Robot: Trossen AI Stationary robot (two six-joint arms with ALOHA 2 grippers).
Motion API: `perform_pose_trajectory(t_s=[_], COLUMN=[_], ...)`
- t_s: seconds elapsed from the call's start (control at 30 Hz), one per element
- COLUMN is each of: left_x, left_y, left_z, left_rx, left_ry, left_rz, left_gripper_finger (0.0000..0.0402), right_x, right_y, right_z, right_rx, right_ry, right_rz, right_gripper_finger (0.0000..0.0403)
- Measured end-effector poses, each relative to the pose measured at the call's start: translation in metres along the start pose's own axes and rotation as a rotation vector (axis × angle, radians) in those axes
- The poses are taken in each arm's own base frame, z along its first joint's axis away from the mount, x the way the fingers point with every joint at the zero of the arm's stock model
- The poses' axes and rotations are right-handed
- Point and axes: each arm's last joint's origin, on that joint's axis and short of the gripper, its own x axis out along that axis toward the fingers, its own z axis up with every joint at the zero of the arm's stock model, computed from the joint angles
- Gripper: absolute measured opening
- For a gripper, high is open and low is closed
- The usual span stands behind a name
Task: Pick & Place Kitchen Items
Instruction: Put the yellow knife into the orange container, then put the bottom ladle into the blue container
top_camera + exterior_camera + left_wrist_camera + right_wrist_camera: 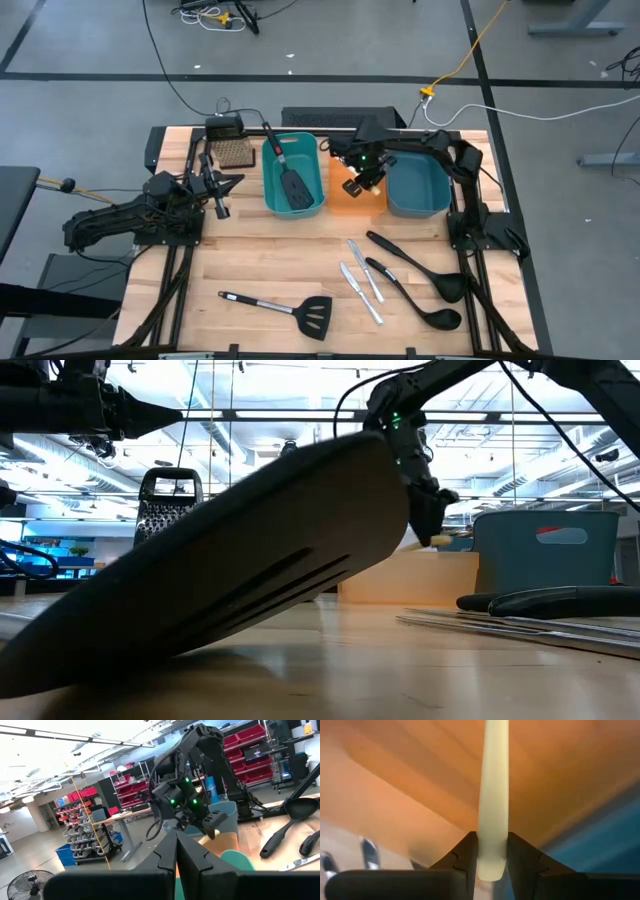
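Note:
My right gripper (353, 186) hangs over the orange bin (340, 205), shut on the yellow-handled knife (493, 780). One black slotted spatula (293, 183) lies in the left teal bin (272, 180). The other spatula (300, 312) lies flat on the table near its front edge, and its head fills the low view (230, 580). Two silver knives (360, 282) and two black ladles (425, 285) lie on the table's right half. My left gripper (218, 195) waits shut at the table's left, holding nothing, with its fingers together (176, 855). My right gripper (493, 855) pinches the knife's pale yellow handle (493, 820) near its free end between the two fingers (465, 855). The fingers come from above, pointing down into the orange bin, and the knife lies across them. Whether its far end touches the bin floor, I cannot tell.
A third, blue-teal bin (417, 185) stands right of the orange one. A brown perforated block (235, 153) sits at the far left, behind the left gripper. Bare wood lies in the table's middle (260, 250), between the bins and the front spatula.

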Motion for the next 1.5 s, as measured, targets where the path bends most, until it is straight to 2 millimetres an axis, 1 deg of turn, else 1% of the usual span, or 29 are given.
perform_pose_trajectory(t_s=[0.17, 0.33, 0.57, 0.73, 0.8, 0.93, 1.03, 1.17, 1.23, 1.33, 1.43, 1.5], left_x=[0.0, 0.0, 0.0, 0.0, 0.0, 0.0, 0.0, 0.0, 0.0, 0.0, 0.0, 0.0], left_y=[0.0, 0.0, 0.0, 0.0, 0.0, 0.0, 0.0, 0.0, 0.0, 0.0, 0.0, 0.0], left_z=[0.0, 0.0, 0.0, 0.0, 0.0, 0.0, 0.0, 0.0, 0.0, 0.0, 0.0, 0.0], left_rx=[0.0, 0.012, 0.018, 0.018, 0.018, 0.018, 0.018, 0.018, 0.018, 0.018, 0.018, 0.018], left_ry=[0.0, -0.001, -0.003, -0.002, -0.002, -0.002, -0.003, -0.002, -0.002, -0.003, -0.002, -0.002], left_rz=[0.0, 0.0, 0.001, 0.001, 0.001, 0.001, 0.001, 0.001, 0.001, 0.001, 0.001, 0.0], left_gripper_finger=[0.0012, 0.0012, 0.0012, 0.0012, 0.0012, 0.0012, 0.0012, 0.0012, 0.0012, 0.0012, 0.0012, 0.0012], right_x=[0.009, 0.02, 0.05, 0.07, 0.074, 0.077, 0.077, 0.074, 0.069, 0.049, 0.029, 0.007], right_y=[0.001, 0.002, -0.004, -0.006, -0.007, -0.009, -0.009, -0.008, -0.007, -0.006, -0.006, -0.006], right_z=[0.007, 0.008, 0.004, 0.004, 0.004, 0.002, 0.003, 0.004, 0.006, 0.004, 0.002, -0.002], right_rx=[0.01, 0.04, 0.12, 0.137, 0.141, 0.148, 0.127, 0.093, 0.086, 0.057, 0.036, 0.011], right_ry=[-0.06, -0.055, -0.03, -0.035, -0.04, -0.035, -0.042, -0.05, -0.072, -0.114, -0.147, -0.192], right_rz=[0.037, 0.057, 0.025, 0.067, 0.068, 0.07, 0.064, 0.056, 0.056, 0.065, 0.078, 0.09], right_gripper_finger=[0.0086, 0.0086, 0.0086, 0.0086, 0.0086, 0.0086, 0.0098, 0.0131, 0.0148, 0.0169, 0.0181, 0.0183])
